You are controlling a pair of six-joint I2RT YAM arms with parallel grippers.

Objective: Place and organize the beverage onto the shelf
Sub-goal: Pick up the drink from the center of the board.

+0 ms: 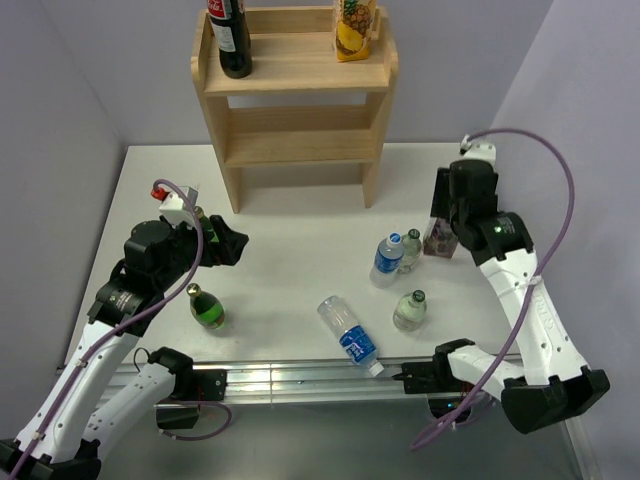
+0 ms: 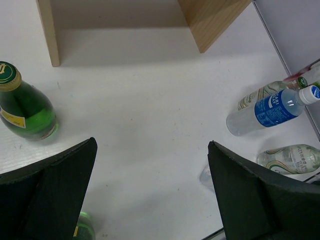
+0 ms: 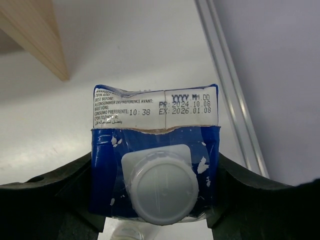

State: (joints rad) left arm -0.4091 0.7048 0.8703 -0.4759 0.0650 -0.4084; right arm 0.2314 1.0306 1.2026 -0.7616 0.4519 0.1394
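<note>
**Operator:** What is the claw status?

**Technician:** The right claw (image 3: 155, 187) is closed on the blue carton (image 3: 155, 135), one finger against each side wall. The carton is held up off the surface (image 1: 300, 230), in front of the right panel of the shelf (image 1: 295, 62). The left claw (image 2: 151, 150) hangs spread and empty in front of the shelf.

**Operator:** What are the hazards?

**Technician:** The soft walls may buckle, and the carton could then slip. A water bottle (image 1: 388, 258) and a green-capped bottle (image 1: 410, 248) stand just beside the carton, and a swing could topple them. The shelf top holds a dark bottle (image 1: 232, 40) and a yellow carton (image 1: 355, 30), so a misaligned placement could strike either.

Blue carton (image 3: 155, 145) (white cap (image 3: 160, 187)), green bottle (image 1: 207, 310)
</note>
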